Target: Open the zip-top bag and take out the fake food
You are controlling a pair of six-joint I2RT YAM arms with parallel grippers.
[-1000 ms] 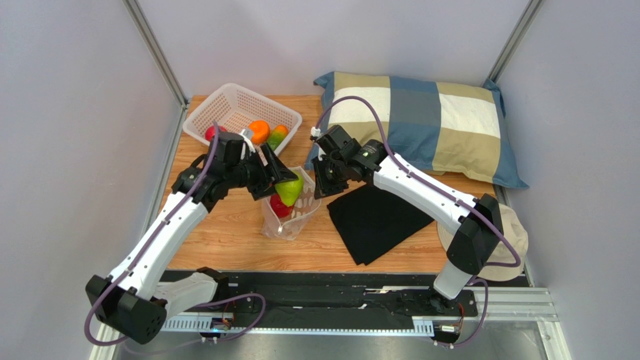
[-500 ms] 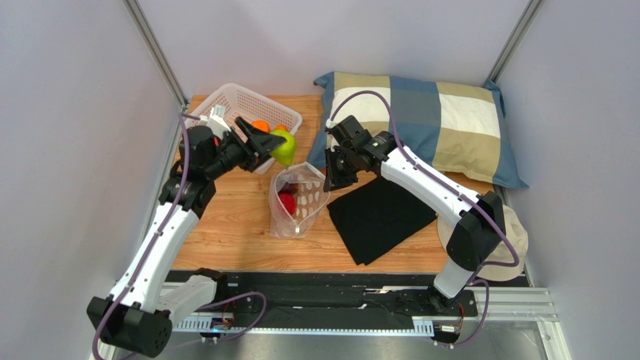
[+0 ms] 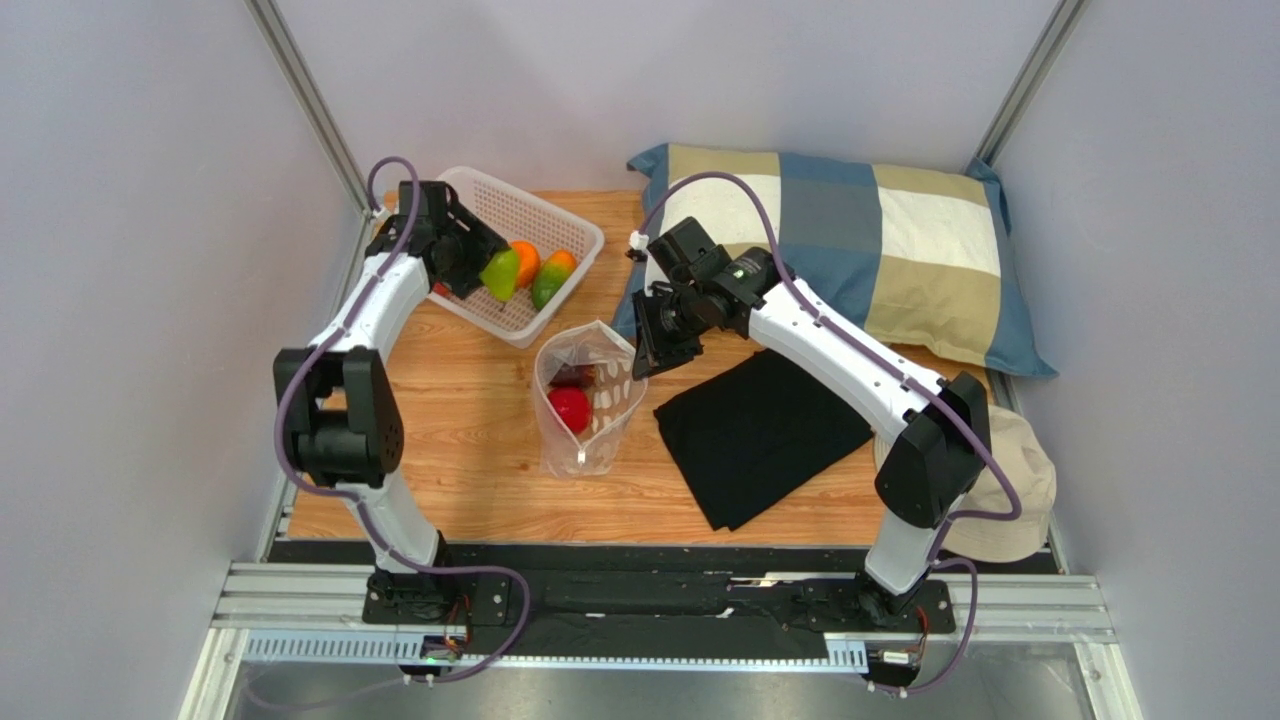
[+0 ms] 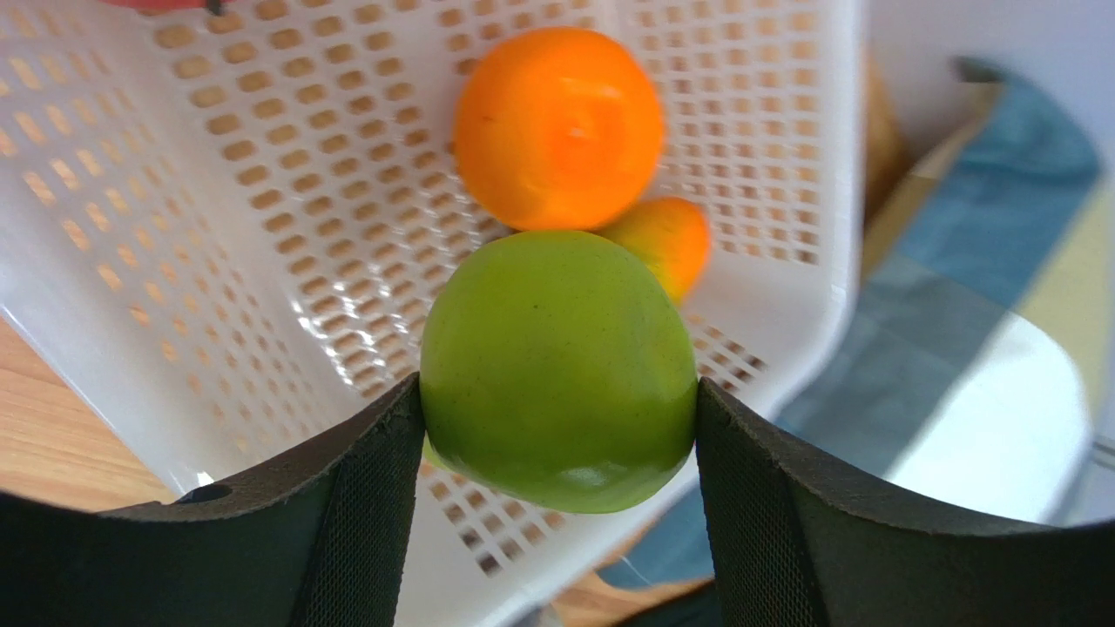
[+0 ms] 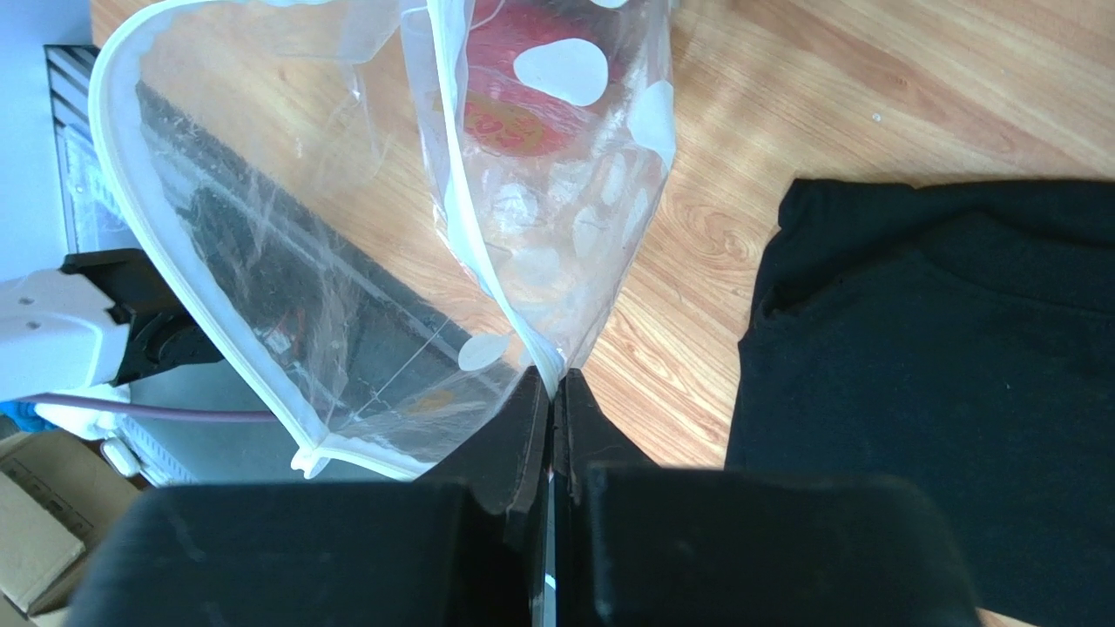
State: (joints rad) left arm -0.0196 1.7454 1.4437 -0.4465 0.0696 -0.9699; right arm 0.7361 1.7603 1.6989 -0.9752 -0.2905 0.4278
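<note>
Swung over the basket (image 4: 196, 196), left gripper (image 4: 559, 421) clamps a green fruit (image 4: 556, 353); right gripper (image 5: 552, 389), apparently, pinches the zip-top bag (image 5: 524, 248).

Seen from above, the basket (image 3: 451, 203) sits at the upper left of the bench (image 3: 451, 458), and the pillow (image 3: 842, 248) lies to its right along the back edge. The left end effector (image 3: 489, 273) hangs over the basket, gripping a held fruit (image 4: 559, 372), with other fruits (image 3: 525, 258) lying in the basket beside it. The bag (image 3: 601, 435) stands mid-frame in front of the basket, with a bagged fruit (image 3: 568, 408) inside. The right end effector (image 3: 646, 357) pinches the bag's right rim. A cloth (image 3: 751, 428) lies right of the bag, and a hat (image 3: 1037, 465) lies at the right edge.
</note>
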